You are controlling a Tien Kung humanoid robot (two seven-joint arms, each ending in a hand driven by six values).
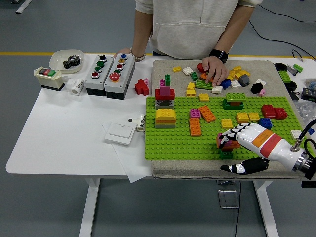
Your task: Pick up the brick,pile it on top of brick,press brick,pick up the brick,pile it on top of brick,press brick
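Right hand (pixel 240 140): lower right of frame, white w/ orange + red bands, black arm behind it. Fingers (pixel 228 134) laid side by side, curved down over small brick stack (pixel 226 144); fingertips touch its top, palm arched above. Thumb (pixel 241 168) black, stretched out low, apart from stack, off the plate's near edge. Pressing more than gripping; can't tell if any finger wraps the sides.
Brick stack: lower right part of green baseplate (pixel 173 140), near its front edge; pink/orange/red layers on top, green brick at base, partly hidden by fingers.
Left hand: not in frame.
Baseplate: center-right, on beige mat (pixel 163 170). Other builds on it: yellow-on-grey block (pixel 165 118) center, red/pink/green tower (pixel 165 94) above it, orange bricks (pixel 201 120) mid, red bricks (pixel 274 112) right.
Person: top center, light sweatshirt, one hand (pixel 214 69) w/ black watch resting on loose brick pile (pixel 217 79) at upper right of mat; other hand by button boxes (pixel 108 74).
Left of table: white switch plate (pixel 120 133), dish w/ gear (pixel 66 60), red/green switch box (pixel 48 77).
Writing/brands: none readable, too small.
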